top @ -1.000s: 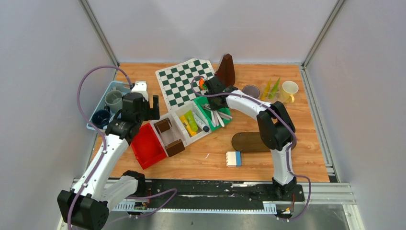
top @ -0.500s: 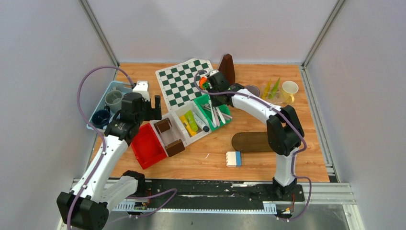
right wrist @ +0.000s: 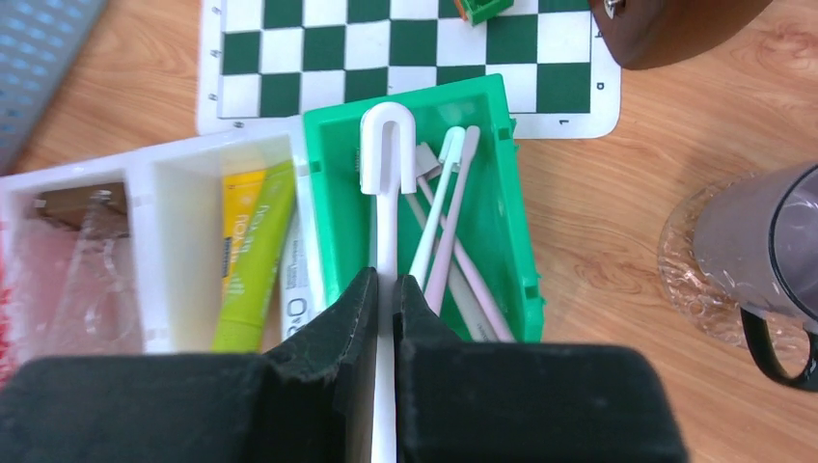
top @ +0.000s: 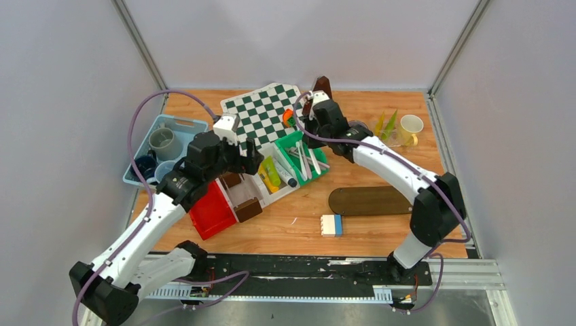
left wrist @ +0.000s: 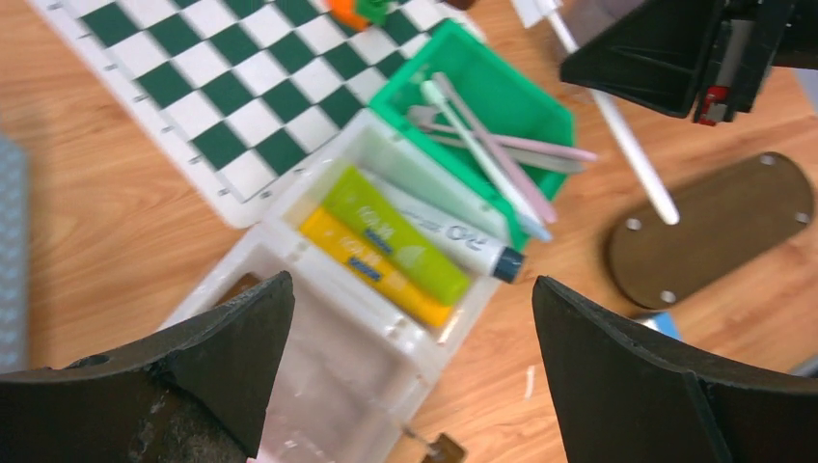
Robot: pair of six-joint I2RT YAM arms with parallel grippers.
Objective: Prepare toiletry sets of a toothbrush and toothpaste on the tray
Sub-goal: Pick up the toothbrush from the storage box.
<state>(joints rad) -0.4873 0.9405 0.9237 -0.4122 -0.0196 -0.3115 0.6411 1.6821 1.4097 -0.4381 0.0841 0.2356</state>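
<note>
My right gripper (right wrist: pixel 384 289) is shut on a slim white toothbrush (right wrist: pixel 386 207), holding it above the green bin (right wrist: pixel 502 222), where several more toothbrushes (right wrist: pixel 446 222) lie. In the top view this gripper (top: pixel 307 115) hangs over the bin's far end. My left gripper (left wrist: pixel 415 318) is open and empty above the white bin (left wrist: pixel 318 376). A yellow tube (left wrist: pixel 371 265), a green tube (left wrist: pixel 395 236) and a white tube (left wrist: pixel 453 236) lie in that bin. The blue tray (top: pixel 197 124) at the left holds a grey mug (top: pixel 163 142) and a dark blue mug (top: pixel 144 165).
A pale yellow mug (top: pixel 411 128) and a grey mug (right wrist: pixel 772 231) stand at the back right. A chessboard mat (top: pixel 258 112) lies behind the bins. A red bin (top: pixel 207 207), an oval wooden board (top: pixel 370 200) and a white-blue block (top: pixel 332 225) sit nearer.
My left arm has swung right from beside the tray to above the white bin. My right gripper has moved up and back over the green bin, still shut on the toothbrush.
</note>
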